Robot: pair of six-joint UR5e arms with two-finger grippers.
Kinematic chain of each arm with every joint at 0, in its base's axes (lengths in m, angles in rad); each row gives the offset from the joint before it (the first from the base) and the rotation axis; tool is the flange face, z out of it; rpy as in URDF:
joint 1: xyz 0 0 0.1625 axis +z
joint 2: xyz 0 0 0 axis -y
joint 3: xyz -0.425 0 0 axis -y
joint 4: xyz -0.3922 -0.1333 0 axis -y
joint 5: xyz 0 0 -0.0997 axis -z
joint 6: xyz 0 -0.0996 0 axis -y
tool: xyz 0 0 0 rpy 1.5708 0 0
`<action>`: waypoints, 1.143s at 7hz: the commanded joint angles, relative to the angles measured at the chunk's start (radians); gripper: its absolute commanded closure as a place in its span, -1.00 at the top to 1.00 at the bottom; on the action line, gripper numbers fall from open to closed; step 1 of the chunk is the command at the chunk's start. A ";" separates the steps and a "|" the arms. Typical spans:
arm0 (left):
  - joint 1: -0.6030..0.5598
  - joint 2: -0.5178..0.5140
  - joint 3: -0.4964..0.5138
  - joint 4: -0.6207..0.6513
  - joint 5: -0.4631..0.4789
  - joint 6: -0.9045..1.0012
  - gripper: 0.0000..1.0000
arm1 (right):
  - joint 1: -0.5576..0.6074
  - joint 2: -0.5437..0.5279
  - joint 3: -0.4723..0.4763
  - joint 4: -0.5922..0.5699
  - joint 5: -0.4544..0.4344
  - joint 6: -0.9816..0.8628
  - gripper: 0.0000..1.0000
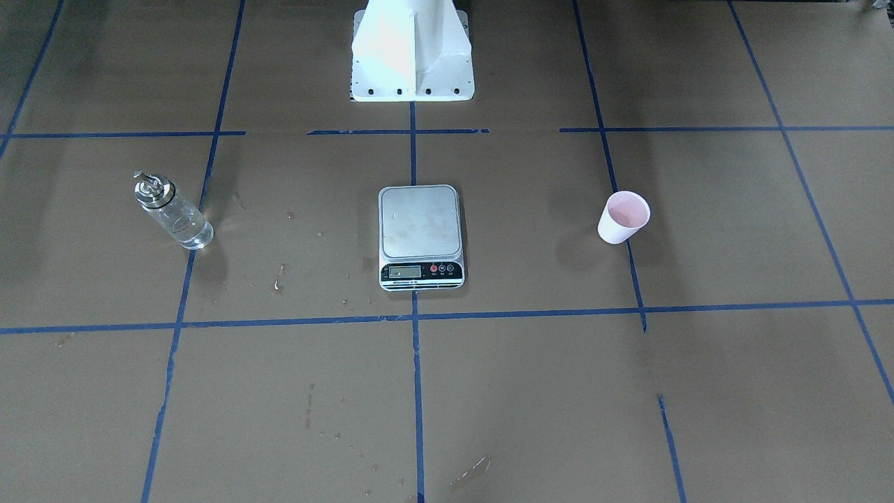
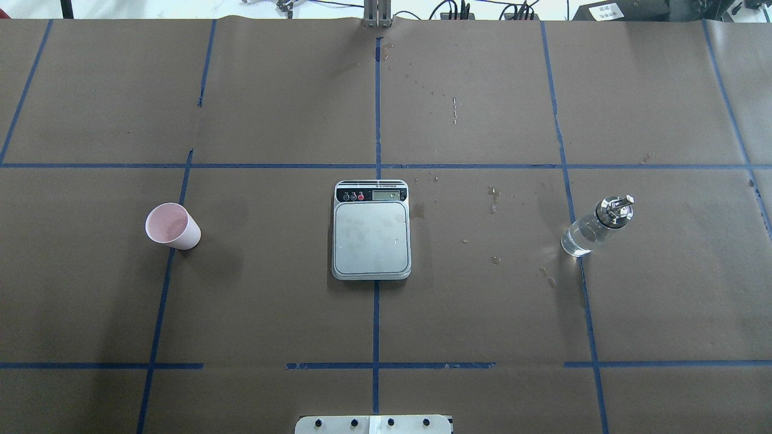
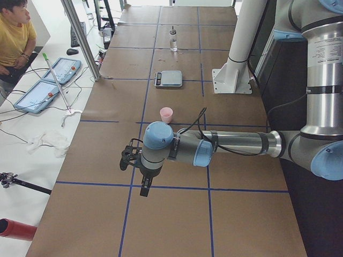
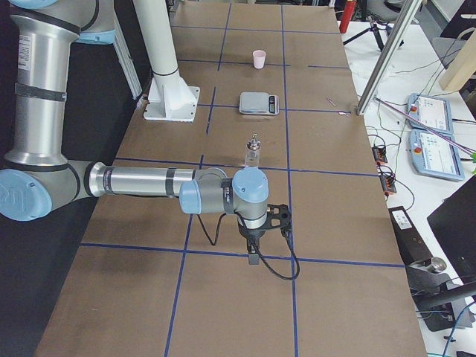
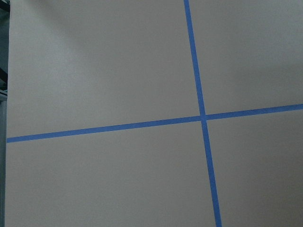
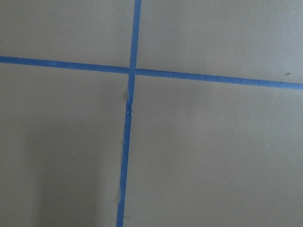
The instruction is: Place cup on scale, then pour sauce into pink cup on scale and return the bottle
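Note:
The pale pink cup [image 1: 624, 217] stands upright on the brown paper, on the robot's left side [image 2: 172, 226], apart from the scale. The steel scale [image 1: 420, 234] lies at the table's middle [image 2: 371, 232] with nothing on its platform. The clear glass bottle [image 1: 173, 212] with its silver spout stands upright on the robot's right side [image 2: 594, 229], with clear sauce in it. My left gripper [image 3: 143, 187] hangs over the table's near end in the exterior left view, and I cannot tell whether it is open. My right gripper [image 4: 253, 256] hangs likewise in the exterior right view. Both wrist views show only paper and blue tape.
The white robot pedestal [image 1: 412, 56] stands behind the scale. Wet drops [image 2: 493, 208] lie on the paper between scale and bottle. An operator [image 3: 16, 37] sits beside the table with tablets [image 3: 51, 80]; an aluminium post [image 3: 80, 37] rises at that edge.

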 commanded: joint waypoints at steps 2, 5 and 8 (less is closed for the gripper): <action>0.000 0.000 0.006 -0.076 0.001 0.005 1.00 | 0.000 0.003 -0.004 0.064 0.059 0.000 1.00; 0.049 -0.002 0.005 -0.124 0.006 0.001 1.00 | -0.002 0.000 0.004 0.148 0.073 0.001 1.00; 0.051 -0.015 0.003 -0.369 -0.098 -0.036 1.00 | -0.017 0.001 -0.002 0.245 0.076 0.003 1.00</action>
